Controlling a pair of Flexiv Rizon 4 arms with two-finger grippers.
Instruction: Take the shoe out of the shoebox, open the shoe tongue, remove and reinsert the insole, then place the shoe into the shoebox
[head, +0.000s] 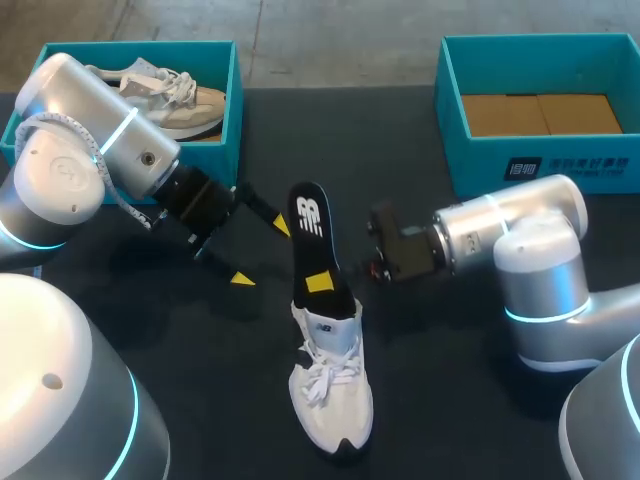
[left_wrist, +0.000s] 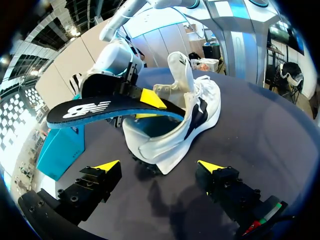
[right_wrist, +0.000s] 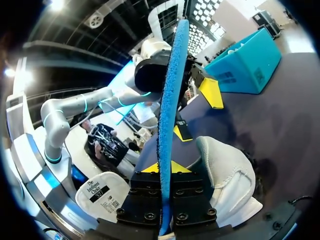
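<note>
My right jaws pinch the black, blue-bottomed foam insole (head: 310, 225) edge-on. Its 6 o'clock end sits inside the white lace-up sneaker (head: 330, 395) at the centre of the dark desk (head: 450, 400). My left jaws stand wide and empty at the sneaker's 10 o'clock. Risk: nothing restrains the sneaker, so it may drag or tip with the insole.
</note>
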